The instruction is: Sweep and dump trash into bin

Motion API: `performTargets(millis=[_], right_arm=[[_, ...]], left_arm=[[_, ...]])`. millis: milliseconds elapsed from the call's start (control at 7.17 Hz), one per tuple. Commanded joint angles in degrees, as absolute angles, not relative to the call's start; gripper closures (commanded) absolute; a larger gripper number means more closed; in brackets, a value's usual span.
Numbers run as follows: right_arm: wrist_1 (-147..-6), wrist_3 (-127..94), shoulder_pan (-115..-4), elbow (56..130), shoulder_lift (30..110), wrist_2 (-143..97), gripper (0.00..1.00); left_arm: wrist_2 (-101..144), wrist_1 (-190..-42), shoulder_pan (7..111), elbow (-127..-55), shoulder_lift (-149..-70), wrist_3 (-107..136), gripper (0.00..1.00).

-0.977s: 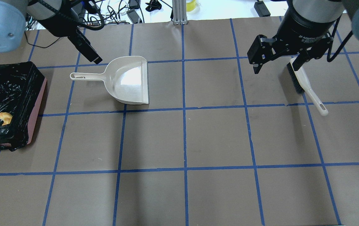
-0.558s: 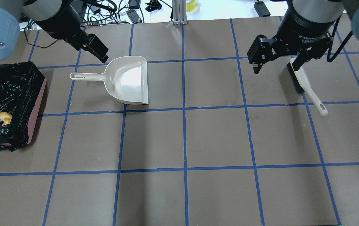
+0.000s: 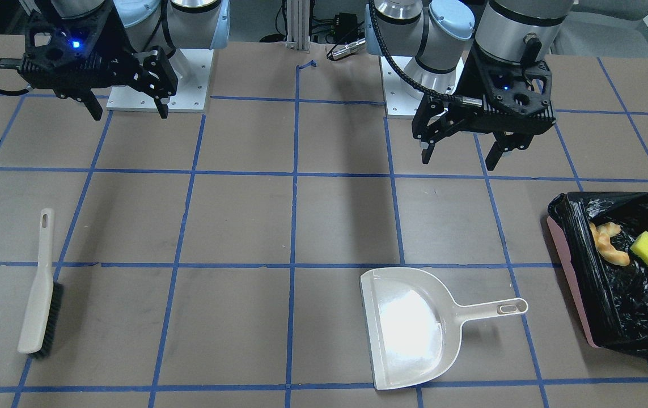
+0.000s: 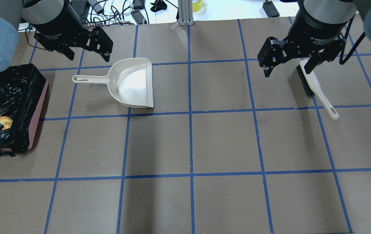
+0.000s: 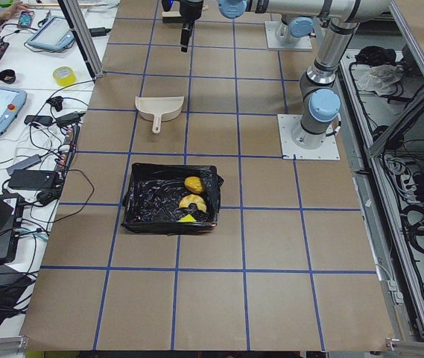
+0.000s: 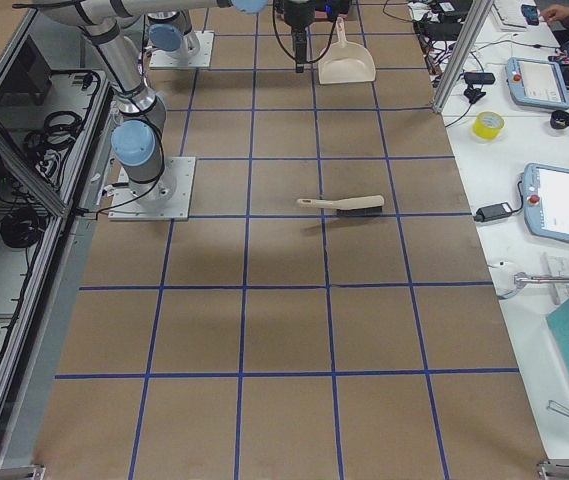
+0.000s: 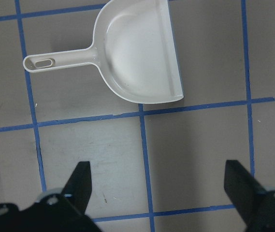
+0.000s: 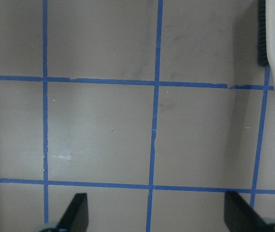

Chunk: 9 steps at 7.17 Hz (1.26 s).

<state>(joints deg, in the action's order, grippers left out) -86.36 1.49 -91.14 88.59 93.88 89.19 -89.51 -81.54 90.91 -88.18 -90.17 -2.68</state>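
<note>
- Table [image 4: 224,143] covered in brown paper, marked into squares by blue tape [image 4: 190,143].
- White bench [image 6: 524,250] runs along 1 long side of the table.
- On the bench: 2 tablets [image 6: 562,205], a yellow tape roll [image 6: 487,125] and loose cables [image 5: 55,142].
- Aluminium post [image 4: 183,11] stands at that table edge.
- Along the other long side, a grey tray [image 6: 19,335] holds black coils [image 5: 420,216].
- Even light, soft shadows.

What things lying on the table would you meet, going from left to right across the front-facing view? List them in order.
brush → dustpan → bin
</note>
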Motion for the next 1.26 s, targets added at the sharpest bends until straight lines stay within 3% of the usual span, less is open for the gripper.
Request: performTargets(millis=[0,1116], right_arm=[[-86.13,1.49,-90.97,88.59,93.87,89.38,0.0],[-87.1,1.58,-90.97,88.59,93.78,89.65,0.0]], left_arm=[[-89.65,-81.91,90.97,-89.47,-88.34,0.97,0.03],[-89.56,-81.39,90.26,-91.58,-86.84,0.97,0.01]])
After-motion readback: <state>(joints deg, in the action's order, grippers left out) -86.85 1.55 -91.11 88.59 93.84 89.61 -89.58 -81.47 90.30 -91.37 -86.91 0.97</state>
